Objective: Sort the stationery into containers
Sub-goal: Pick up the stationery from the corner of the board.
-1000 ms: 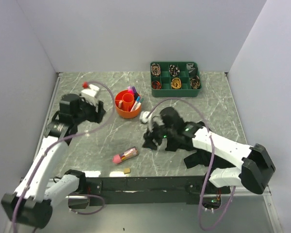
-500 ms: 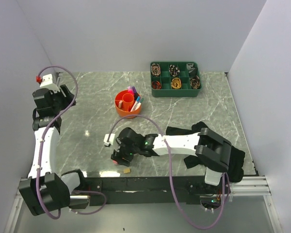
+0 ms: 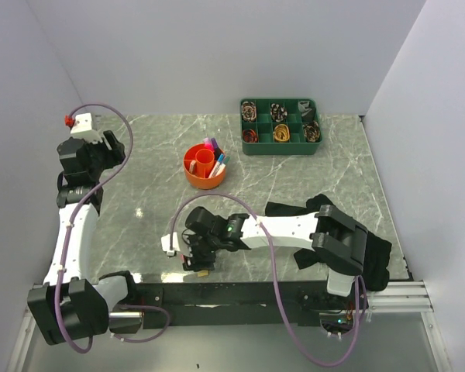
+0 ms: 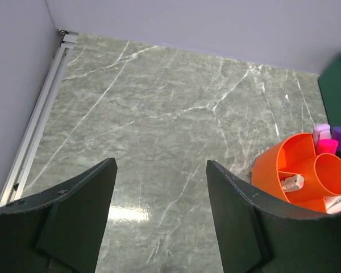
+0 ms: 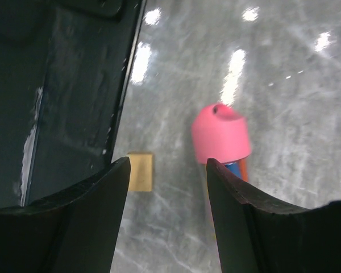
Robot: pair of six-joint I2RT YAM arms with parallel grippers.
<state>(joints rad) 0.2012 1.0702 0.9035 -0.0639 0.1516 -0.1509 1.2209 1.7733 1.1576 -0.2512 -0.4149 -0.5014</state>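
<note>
The round orange organiser (image 3: 204, 167) stands mid-table and holds several pens, pink and purple ones among them (image 3: 211, 145). In the left wrist view it sits at the right (image 4: 298, 165), with a small eraser (image 4: 291, 182) in one section. My left gripper (image 4: 160, 165) is open and empty, high over bare table at the far left (image 3: 89, 151). My right gripper (image 5: 166, 165) is open, low at the table's front edge (image 3: 195, 260). A pink-capped tube case (image 5: 221, 133) lies ahead of its right finger and a beige eraser (image 5: 140, 170) by its left finger.
A green tray of ribbon rolls (image 3: 280, 125) stands at the back right. A black cloth (image 3: 376, 260) lies under the right arm at the front right. The black front rail (image 5: 62, 85) runs just in front of the right gripper. White walls enclose the table.
My right gripper has swung from mid-table to the front edge and come down over the pink case and eraser. My left arm has pulled back from the organiser to the far left.
</note>
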